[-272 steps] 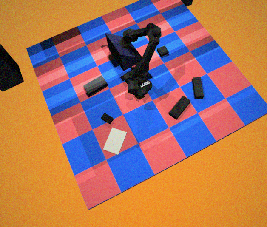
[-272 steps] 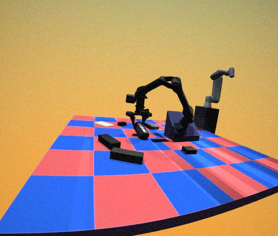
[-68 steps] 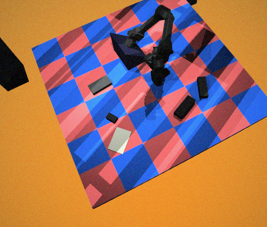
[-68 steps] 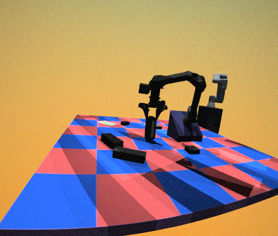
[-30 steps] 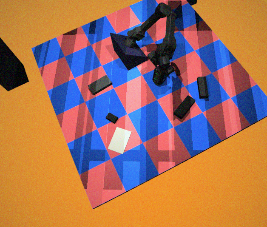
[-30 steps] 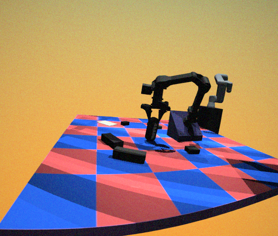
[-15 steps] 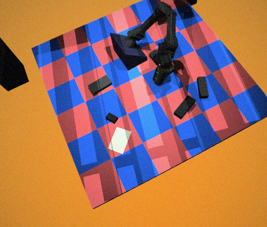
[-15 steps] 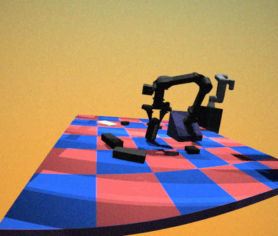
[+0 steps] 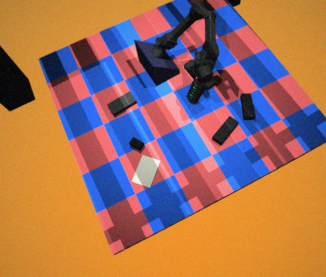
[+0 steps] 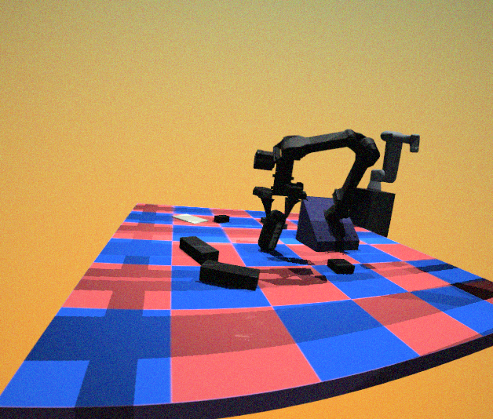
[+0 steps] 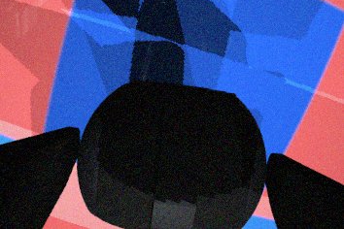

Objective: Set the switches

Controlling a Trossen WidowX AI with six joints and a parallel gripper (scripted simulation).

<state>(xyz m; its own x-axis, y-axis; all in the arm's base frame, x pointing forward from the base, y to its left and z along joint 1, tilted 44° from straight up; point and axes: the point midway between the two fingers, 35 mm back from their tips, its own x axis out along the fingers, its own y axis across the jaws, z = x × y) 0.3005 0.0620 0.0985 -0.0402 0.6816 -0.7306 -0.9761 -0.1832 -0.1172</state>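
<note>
Your arm (image 9: 210,33) (image 10: 319,142) arches over the tabletop (image 9: 163,126) (image 10: 228,377) (image 11: 311,50), its jaws gripping the controller unit (image 9: 193,92) (image 10: 271,233) (image 11: 172,147).
From the top, you see green switch ends, settings too small to read; in the exterior view, the forearm reaches out and the wrist points down, the unit tilted below, base contact unclear; at the wrist, fingers (image 10: 266,201) flank its dark, cut-off body, label unreadable.

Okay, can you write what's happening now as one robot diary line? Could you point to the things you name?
gripper (image 9: 196,85) (image 10: 274,211) (image 11: 175,153): shut on controller unit (image 9: 194,92) (image 10: 271,232) (image 11: 170,147) | unit: tilted, green marks showing | switch settings: unreadable | underside label: not seen
</note>
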